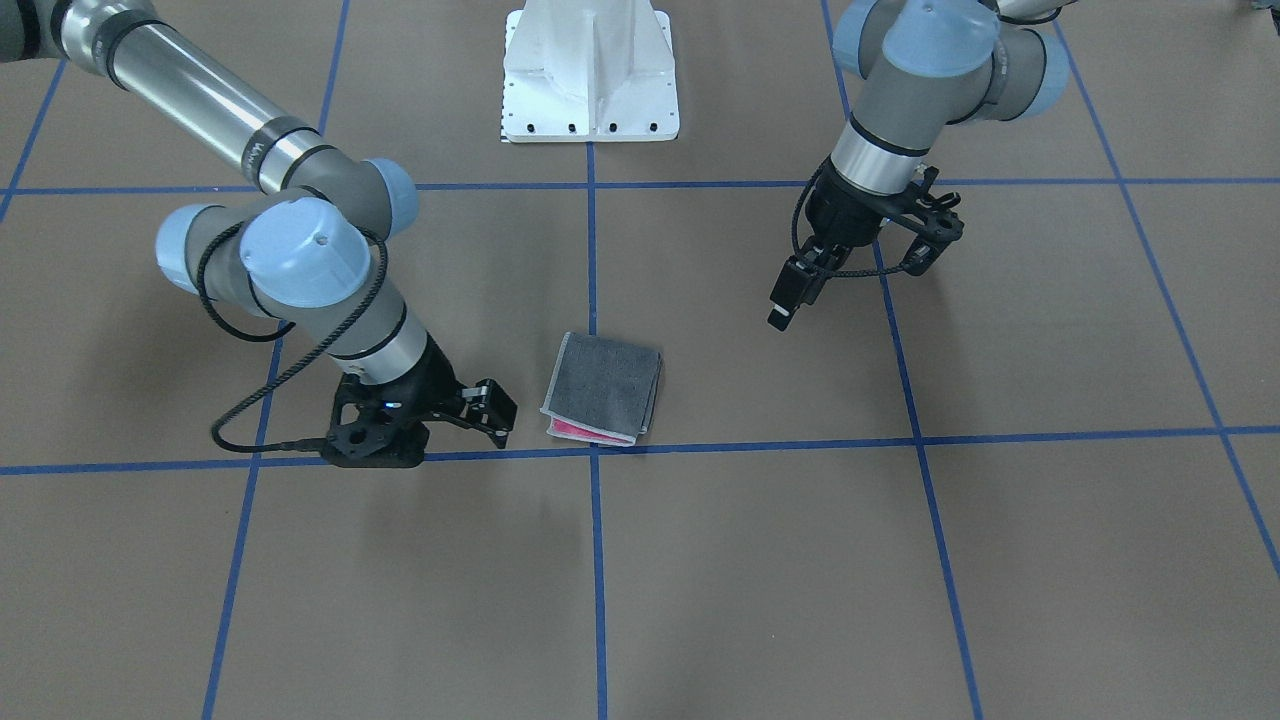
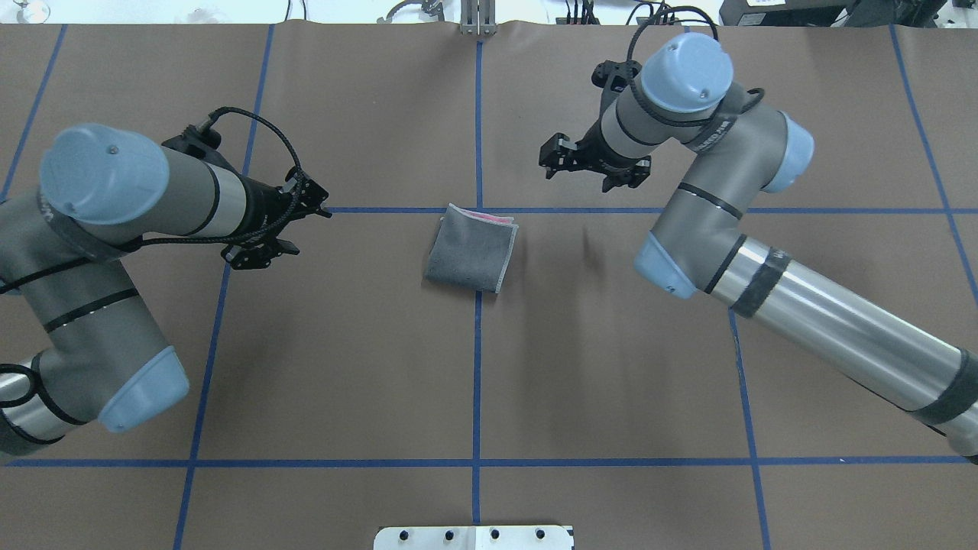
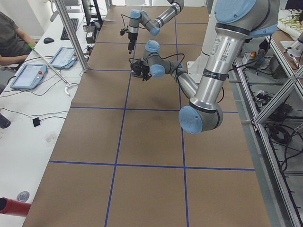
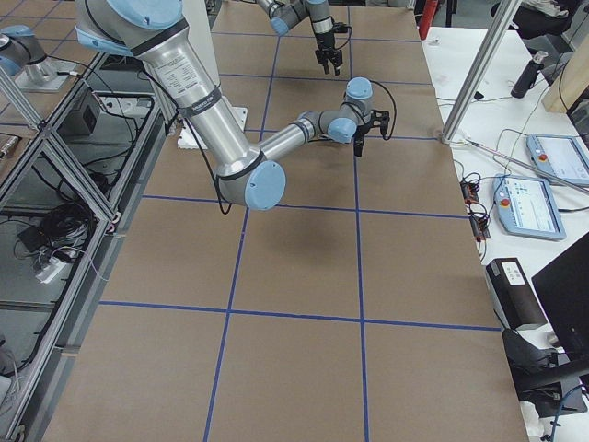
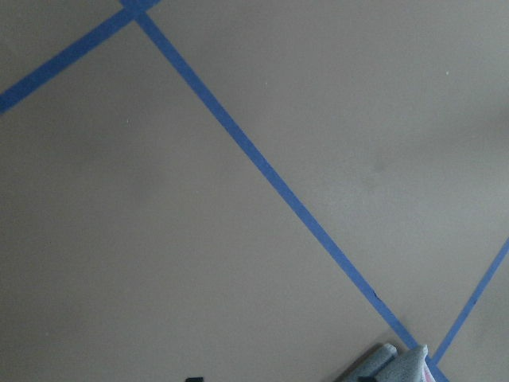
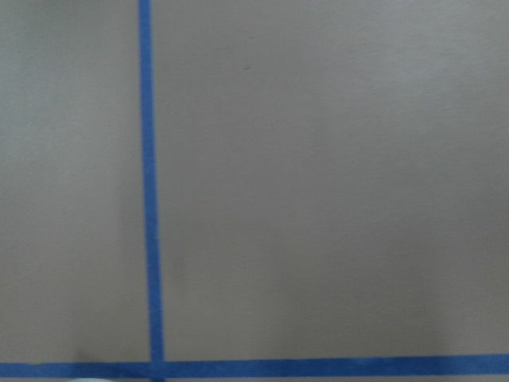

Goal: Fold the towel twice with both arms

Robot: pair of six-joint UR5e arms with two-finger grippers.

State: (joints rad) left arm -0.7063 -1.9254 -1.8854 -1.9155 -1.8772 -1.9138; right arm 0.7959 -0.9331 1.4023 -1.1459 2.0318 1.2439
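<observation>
Towel (image 2: 470,248) lies flat at mid-table (image 2: 611,367), folded into a small square packet. Grey face up, layers stacked. A strip of pink peeks out along its far edge, light stitched edging along the right edge. It sits on the centre blue tape line (image 2: 477,367), just on my near side of the tape crossing.

My left claw (image 2: 294,229) is well to the left of the towel, fingers spread wide, gripping nothing, not touching the cloth. My right claw (image 2: 588,169) is to the right and slightly farther out, past the cross tape line, also spread wide and holding nothing.

The towel is between the two claws, clear gap on both sides. My left wrist view catches just a towel corner (image 5: 402,364) at its bottom edge. My right wrist view is brown table surface and tape.
</observation>
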